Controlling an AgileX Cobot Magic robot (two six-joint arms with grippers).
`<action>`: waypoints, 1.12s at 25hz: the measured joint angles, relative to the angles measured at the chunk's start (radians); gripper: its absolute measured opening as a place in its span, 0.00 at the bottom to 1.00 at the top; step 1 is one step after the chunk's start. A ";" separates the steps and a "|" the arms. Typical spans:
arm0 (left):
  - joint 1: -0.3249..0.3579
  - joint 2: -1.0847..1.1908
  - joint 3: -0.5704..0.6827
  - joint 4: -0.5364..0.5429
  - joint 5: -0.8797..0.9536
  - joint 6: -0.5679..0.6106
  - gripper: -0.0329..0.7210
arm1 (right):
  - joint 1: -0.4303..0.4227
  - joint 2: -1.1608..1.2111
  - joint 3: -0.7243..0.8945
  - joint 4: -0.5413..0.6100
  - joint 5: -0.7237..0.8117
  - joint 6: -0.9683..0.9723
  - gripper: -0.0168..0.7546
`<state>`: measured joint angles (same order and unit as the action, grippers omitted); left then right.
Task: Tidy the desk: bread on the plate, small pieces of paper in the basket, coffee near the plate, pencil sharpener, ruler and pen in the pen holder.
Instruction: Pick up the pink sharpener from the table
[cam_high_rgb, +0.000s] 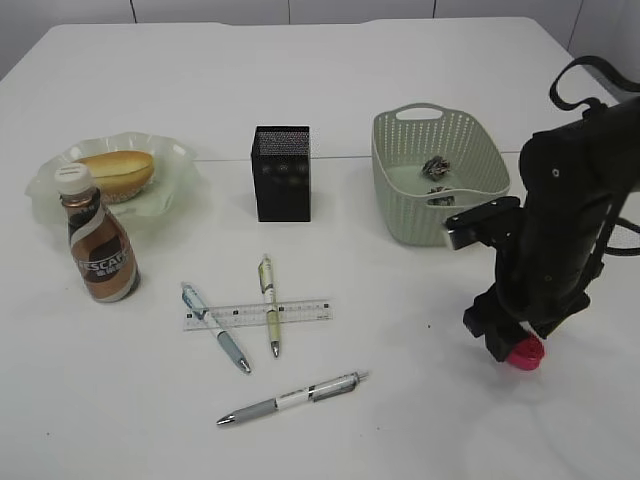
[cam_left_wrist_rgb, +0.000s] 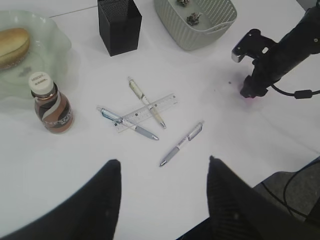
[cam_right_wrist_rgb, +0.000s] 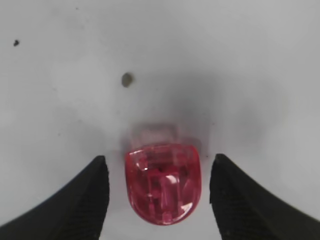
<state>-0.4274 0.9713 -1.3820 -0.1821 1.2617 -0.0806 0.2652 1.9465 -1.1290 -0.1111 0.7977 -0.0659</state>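
Sharpener (cam_right_wrist_rgb: 163, 187) centred between spread fingers of right gripper (cam_right_wrist_rgb: 159, 192), no contact visible. Advise: close squarely, lift clear, carry to pen holder (cam_high_rgb: 281, 172). Left gripper (cam_left_wrist_rgb: 162, 200) released, idle.

left of the black perforated mesh pen holder (cam_high_rgb: 281, 172), a pale green translucent wavy plate (cam_high_rgb: 172, 160) carries a golden-brown bread roll (cam_high_rgb: 118, 171); a brown-and-cream swirled coffee bottle (cam_high_rgb: 101, 245) has a white cap. right of the holder stand a sage-green slotted plastic basket (cam_high_rgb: 400, 185) and a translucent pink-red pencil sharpener (cam_right_wrist_rgb: 163, 182). the clear ruler (cam_high_rgb: 257, 314) bears black markings.
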 joint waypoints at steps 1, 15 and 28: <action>0.000 0.000 0.000 0.000 0.000 0.000 0.58 | 0.000 0.005 0.000 0.000 0.000 0.000 0.62; 0.000 0.000 0.000 0.000 0.001 0.000 0.58 | 0.000 0.032 0.000 0.000 -0.002 0.000 0.60; 0.000 0.000 0.000 0.000 0.001 0.000 0.58 | 0.000 0.041 -0.015 0.038 0.000 0.000 0.42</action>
<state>-0.4274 0.9713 -1.3820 -0.1821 1.2624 -0.0806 0.2652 1.9877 -1.1442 -0.0733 0.7973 -0.0659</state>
